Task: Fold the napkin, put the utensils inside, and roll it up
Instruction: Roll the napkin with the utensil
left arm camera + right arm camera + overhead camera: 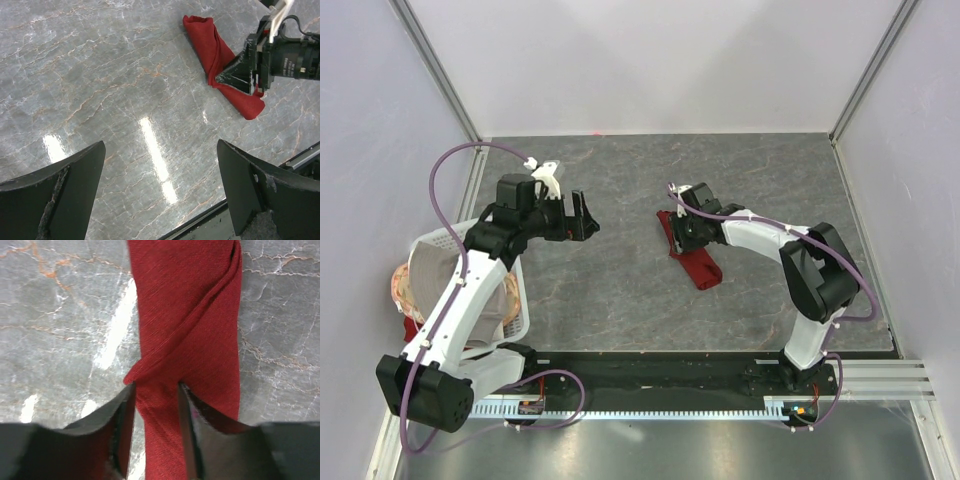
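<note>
The dark red napkin [698, 262] lies on the grey marble table as a long narrow roll, also seen in the left wrist view [212, 47] and the right wrist view [190, 315]. My right gripper [684, 233] [235, 77] [156, 390] is low over the roll's far half. Its fingers are part open and opening, and the cloth lies loose beneath them. My left gripper [584, 216] [160, 145] hovers wide open over bare table to the left of the napkin, holding nothing. The utensils are out of view.
A white basket [520, 300] sits at the table's left edge under the left arm, with a grey-beige cloth [438, 272] in it. A black rail [670, 368] runs along the near edge. Walls enclose the table at the back and sides.
</note>
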Controlling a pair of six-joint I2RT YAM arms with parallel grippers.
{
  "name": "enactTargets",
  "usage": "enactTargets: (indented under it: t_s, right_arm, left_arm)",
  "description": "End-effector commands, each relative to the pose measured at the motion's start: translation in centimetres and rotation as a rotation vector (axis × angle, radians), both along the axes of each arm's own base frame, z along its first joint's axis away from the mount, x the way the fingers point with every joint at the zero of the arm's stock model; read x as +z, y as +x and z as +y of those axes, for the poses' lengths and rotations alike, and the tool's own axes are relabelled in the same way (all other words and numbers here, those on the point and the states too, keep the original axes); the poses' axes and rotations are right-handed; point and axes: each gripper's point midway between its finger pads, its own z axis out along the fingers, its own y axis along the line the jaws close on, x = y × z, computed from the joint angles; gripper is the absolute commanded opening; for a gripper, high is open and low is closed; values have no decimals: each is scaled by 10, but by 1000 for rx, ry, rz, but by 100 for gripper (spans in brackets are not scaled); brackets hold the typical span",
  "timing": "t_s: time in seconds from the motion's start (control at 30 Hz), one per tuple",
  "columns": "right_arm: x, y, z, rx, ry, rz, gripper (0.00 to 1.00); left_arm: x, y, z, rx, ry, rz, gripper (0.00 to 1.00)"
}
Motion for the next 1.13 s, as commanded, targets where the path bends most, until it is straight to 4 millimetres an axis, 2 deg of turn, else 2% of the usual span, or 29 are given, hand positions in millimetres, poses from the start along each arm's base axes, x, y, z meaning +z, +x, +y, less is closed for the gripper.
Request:
enactTargets:
  t_s: [0.0,0.07,0.1,0.13,0.2,0.23,0.3,0.33,0.37,0.4,0.43,0.47,0.5,0.53,0.57,0.6,0.63,0.67,0.7,0.73,0.77,0.8,1.1]
  right_arm:
    - [37,0,7,27,61,-53,56]
    - [57,-1,9,35,97,-87,62]
    - [63,-2,9,40,106,-99,68]
    - [78,-2,10,40,126,-130,73]
    - [88,-2,6,31,140,-151,84]
    - [99,-1,3,20,159,-173,86]
    - [104,3,-11,-29,189,-183,91]
    - [116,4,-18,-53,215,-212,93]
    - [113,6,-35,-100,219,-215,94]
    - [121,10,-41,-126,250,-250,98]
    - [138,9,-48,-140,279,-304,98]
    - [134,9,-60,-172,278,-325,98]
    - [139,8,-67,-188,283,-354,98]
    - [155,6,-75,-212,290,-418,98]
    - [150,2,-82,-227,279,-440,98]
    - [153,1,-87,-241,274,-471,98]
    - [166,-2,-97,-272,269,-533,98]
    - [159,-6,-102,-286,260,-548,98]
    - [160,-9,-106,-296,257,-569,98]
    - [170,-12,-117,-335,243,-623,98]
    - [163,-16,-122,-348,232,-633,98]
    - [167,-20,-127,-359,233,-659,98]
    - [164,-27,-138,-362,189,-699,98]
  left_arm:
    - [13,8,5,11,0,-72,100]
    - [13,8,9,29,-11,-72,100]
    - [16,9,10,37,-17,-85,100]
    - [16,9,13,50,-25,-87,100]
    - [22,10,16,61,-38,-114,100]
    - [25,8,19,70,-41,-131,100]
    - [34,8,21,67,-55,-173,100]
    - [41,5,24,71,-62,-205,100]
    - [45,3,25,68,-65,-226,100]
    - [49,2,26,66,-67,-249,100]
    - [50,1,26,61,-65,-277,100]
    - [58,-4,27,55,-67,-318,100]
    - [62,-6,27,53,-67,-342,100]
    - [62,-7,28,49,-64,-362,100]
    - [68,-12,29,52,-65,-392,100]
    - [70,-13,33,69,-56,-409,100]
    - [66,-14,35,83,-50,-412,100]
    - [71,-17,38,93,-49,-442,100]
    - [71,-17,42,109,-34,-452,100]
    - [70,-18,44,117,-29,-458,100]
    - [70,-18,46,127,-26,-464,100]
    - [72,-19,47,135,-23,-474,100]
    - [74,-21,42,112,-49,-485,100]
